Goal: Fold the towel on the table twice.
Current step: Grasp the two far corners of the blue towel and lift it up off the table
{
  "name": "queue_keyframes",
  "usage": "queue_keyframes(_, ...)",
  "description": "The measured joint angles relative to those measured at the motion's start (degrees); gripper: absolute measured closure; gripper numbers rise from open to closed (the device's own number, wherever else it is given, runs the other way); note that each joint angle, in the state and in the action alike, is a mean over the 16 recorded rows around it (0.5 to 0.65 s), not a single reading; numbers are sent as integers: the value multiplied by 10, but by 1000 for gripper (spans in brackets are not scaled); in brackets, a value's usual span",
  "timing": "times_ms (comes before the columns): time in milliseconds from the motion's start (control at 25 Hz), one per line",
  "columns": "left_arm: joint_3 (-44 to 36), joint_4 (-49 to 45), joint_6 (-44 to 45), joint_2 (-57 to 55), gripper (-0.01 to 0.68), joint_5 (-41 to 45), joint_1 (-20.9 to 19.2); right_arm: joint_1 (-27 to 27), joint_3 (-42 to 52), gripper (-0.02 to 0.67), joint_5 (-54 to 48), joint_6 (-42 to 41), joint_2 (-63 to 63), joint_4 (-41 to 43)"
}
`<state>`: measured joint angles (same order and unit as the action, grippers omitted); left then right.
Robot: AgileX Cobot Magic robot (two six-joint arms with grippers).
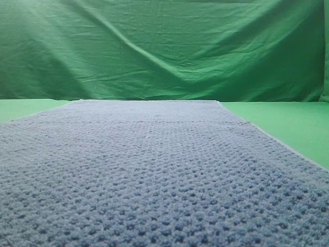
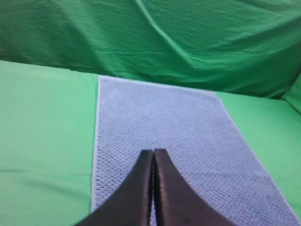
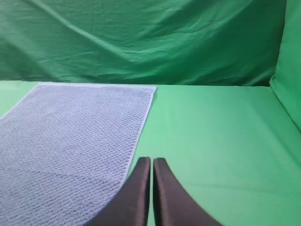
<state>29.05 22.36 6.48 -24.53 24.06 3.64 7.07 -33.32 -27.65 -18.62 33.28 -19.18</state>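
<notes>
while towel (image 1: 154, 175) lies flat on table (image 1: 288, 121) | left gripper (image 2: 153, 151) pressed together | right gripper (image 3: 151, 160) pressed together

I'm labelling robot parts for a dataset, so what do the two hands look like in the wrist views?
Both the left hand and the right hand show two plain black fingers, smooth and matte, tapering to narrow tips. No cables or markings are visible.

Soft, even lighting with faint shadows in the backdrop cloth (image 1: 164, 51) folds; all three views slightly blurred and grainy.
</notes>
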Motion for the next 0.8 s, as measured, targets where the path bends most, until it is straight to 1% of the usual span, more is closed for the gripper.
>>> queue_keyframes(360, 108, -40, -6, -179, 673, 85, 0, 11, -138, 649, -122, 0, 180, 14)
queue_keyframes(560, 161, -70, -10, -289, 673, 119, 0, 38, -204, 649, -165, 5, 293, 24)
queue_keyframes(800, 227, -107, -12, -420, 673, 149, 0, 83, -271, 649, -186, 21, 429, 35)
